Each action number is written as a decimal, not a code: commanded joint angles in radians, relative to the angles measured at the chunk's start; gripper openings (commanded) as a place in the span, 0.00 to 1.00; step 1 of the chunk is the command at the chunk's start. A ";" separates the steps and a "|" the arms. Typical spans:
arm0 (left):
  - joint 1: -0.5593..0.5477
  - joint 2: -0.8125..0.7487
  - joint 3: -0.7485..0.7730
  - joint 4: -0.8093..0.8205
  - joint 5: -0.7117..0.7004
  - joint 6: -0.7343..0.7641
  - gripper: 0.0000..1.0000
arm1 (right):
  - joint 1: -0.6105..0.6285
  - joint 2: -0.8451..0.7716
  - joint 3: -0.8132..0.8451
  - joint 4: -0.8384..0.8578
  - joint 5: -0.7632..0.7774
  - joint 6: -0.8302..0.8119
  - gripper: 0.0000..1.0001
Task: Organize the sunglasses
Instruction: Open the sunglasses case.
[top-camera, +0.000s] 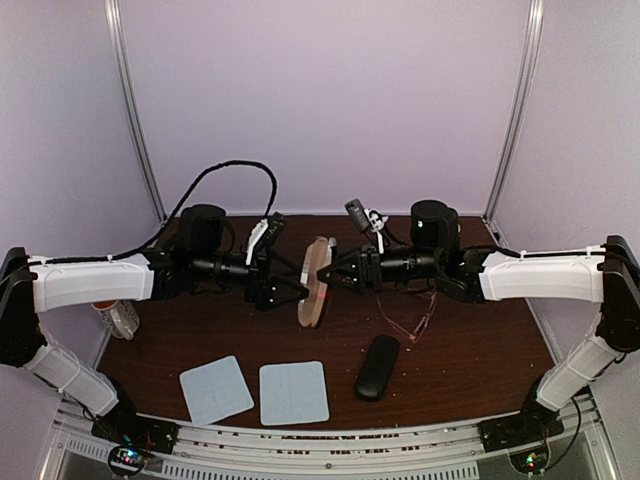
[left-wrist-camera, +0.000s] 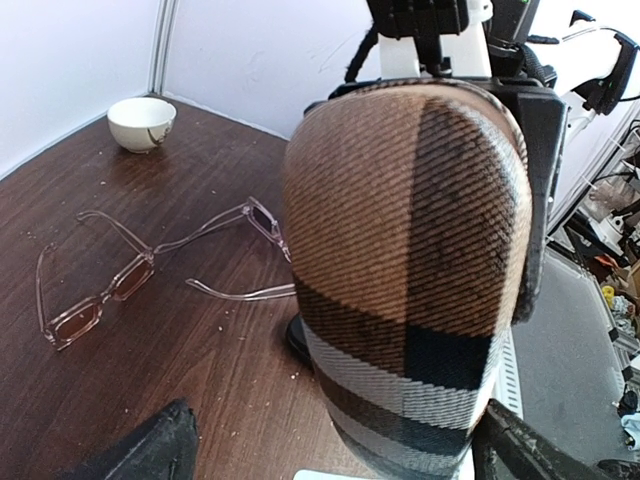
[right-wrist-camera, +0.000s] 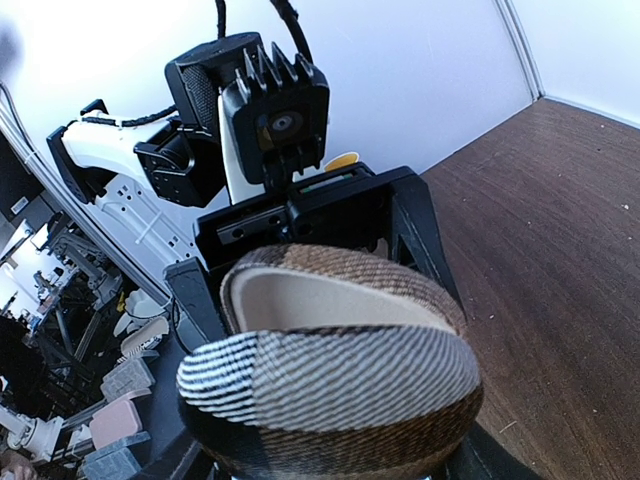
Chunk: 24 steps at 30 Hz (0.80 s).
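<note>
Closest are two flat blue cloths (top-camera: 293, 392) and a black case (top-camera: 378, 367), smooth and long with round ends.

Next, the sunglasses (left-wrist-camera: 128, 282) lie on the dark wood surface (left-wrist-camera: 200, 370), on the right arm's side. There are two pairs, just beside each other. Their thin arms seem to cross, so lifting one pair might drag the other along. The frames are thin and pinkish, with box-shaped see-through lenses, and a hard pinch could bend them.

Behind them, the case (left-wrist-camera: 410, 260) is held up between both arms. It is a stiff, cloth-covered case, checked in brown, black and white, and cream inside. The right fingers (left-wrist-camera: 545, 200) are clamped on its sides. The left fingers (left-wrist-camera: 150, 450) are spread wide around its other end, not squeezing. Because it is hinged, the squeeze could press its lid shut, or it could slip out.

Farthest back is a round white bowl (left-wrist-camera: 142, 122).
</note>
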 joint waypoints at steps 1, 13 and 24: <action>0.073 0.043 -0.019 -0.045 -0.278 0.029 0.97 | 0.049 -0.037 0.023 0.124 -0.264 0.048 0.10; 0.074 0.042 -0.039 -0.056 -0.362 0.025 0.96 | 0.050 -0.048 0.023 0.076 -0.265 0.017 0.10; 0.075 -0.004 -0.075 -0.060 -0.393 0.038 0.96 | 0.050 -0.049 0.031 0.034 -0.236 -0.016 0.10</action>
